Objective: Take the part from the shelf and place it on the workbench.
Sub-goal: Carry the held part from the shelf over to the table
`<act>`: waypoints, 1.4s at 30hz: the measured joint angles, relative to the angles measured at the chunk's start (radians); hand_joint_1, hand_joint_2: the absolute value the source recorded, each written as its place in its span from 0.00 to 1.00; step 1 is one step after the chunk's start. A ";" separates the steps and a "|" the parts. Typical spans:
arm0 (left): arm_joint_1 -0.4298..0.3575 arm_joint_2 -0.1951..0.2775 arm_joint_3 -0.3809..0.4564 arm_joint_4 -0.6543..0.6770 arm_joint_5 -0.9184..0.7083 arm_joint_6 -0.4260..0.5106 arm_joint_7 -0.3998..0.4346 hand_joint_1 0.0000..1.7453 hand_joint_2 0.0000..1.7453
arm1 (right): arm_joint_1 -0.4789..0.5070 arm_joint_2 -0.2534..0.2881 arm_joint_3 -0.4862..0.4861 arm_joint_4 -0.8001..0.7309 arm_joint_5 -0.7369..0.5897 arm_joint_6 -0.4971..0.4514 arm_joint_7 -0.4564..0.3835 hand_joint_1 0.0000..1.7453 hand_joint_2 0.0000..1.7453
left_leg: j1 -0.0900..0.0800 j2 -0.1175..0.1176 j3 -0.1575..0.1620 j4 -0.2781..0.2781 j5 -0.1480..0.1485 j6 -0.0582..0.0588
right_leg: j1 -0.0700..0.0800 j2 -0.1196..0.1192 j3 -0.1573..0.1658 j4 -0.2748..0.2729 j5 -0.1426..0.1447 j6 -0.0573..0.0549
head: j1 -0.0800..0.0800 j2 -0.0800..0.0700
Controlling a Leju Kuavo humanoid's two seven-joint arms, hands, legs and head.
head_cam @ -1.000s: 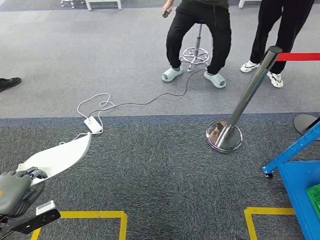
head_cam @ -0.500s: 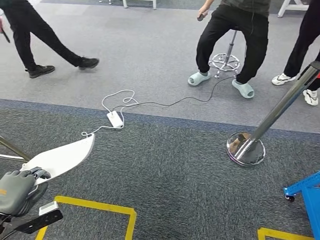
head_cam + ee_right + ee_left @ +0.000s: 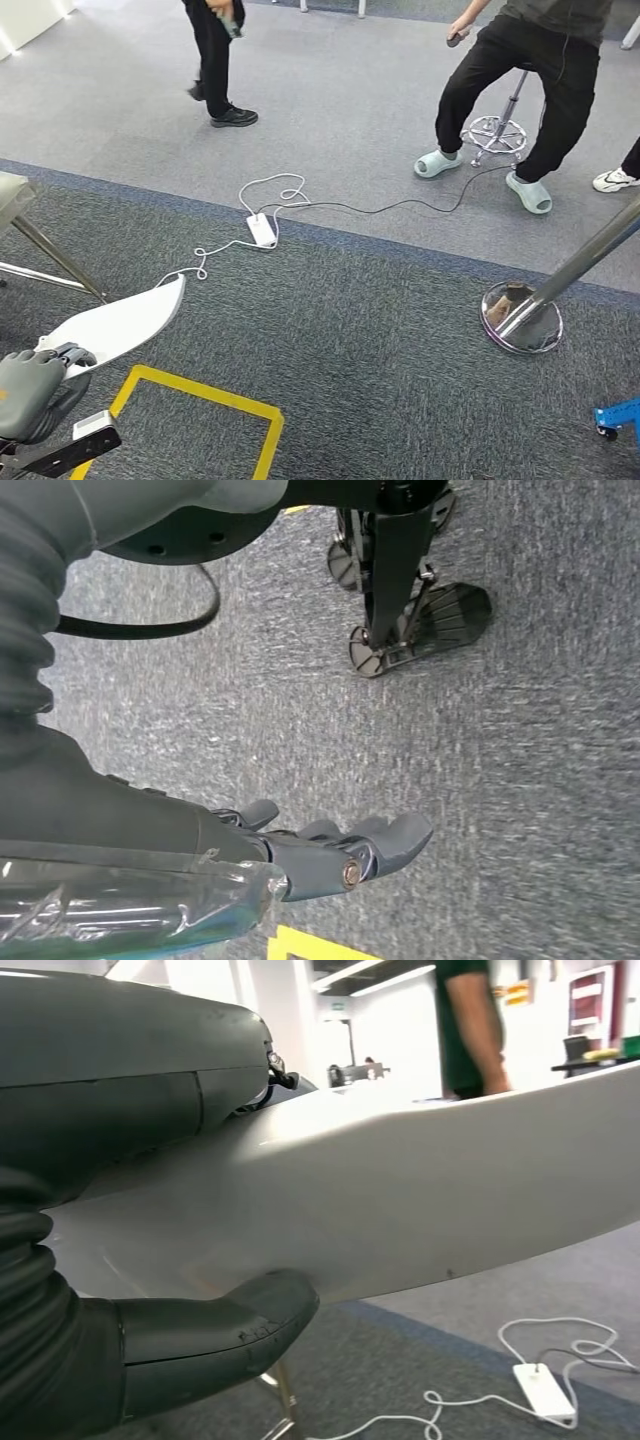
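The part is a long, curved white panel tapering to a tip. My left hand grips its near end at the lower left of the head view, holding it above the dark carpet. In the left wrist view the part runs across the picture, clamped between the grey thumb and the fingers of my left hand. My right hand hangs over the carpet with its fingers stretched out and nothing in them.
A white power strip with looped cables lies on the floor ahead. A chrome stanchion base stands right, a blue cart corner far right. Yellow floor tape lies near. Metal table legs stand left. One person sits on a stool; another walks.
The whole view has swung left: the stanchion and blue cart slid right, and table legs came in at the left. A person walks across the back. My left hand still holds the part.
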 joint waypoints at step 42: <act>0.001 -0.005 0.005 -0.003 -0.013 0.007 0.006 1.00 1.00 | 0.003 -0.001 0.008 0.000 0.000 0.003 0.004 0.00 1.00 | 0.013 -0.111 0.006 -0.013 0.006 0.027 | -0.012 0.086 -0.117 0.241 -0.090 0.040 | 0.014 0.000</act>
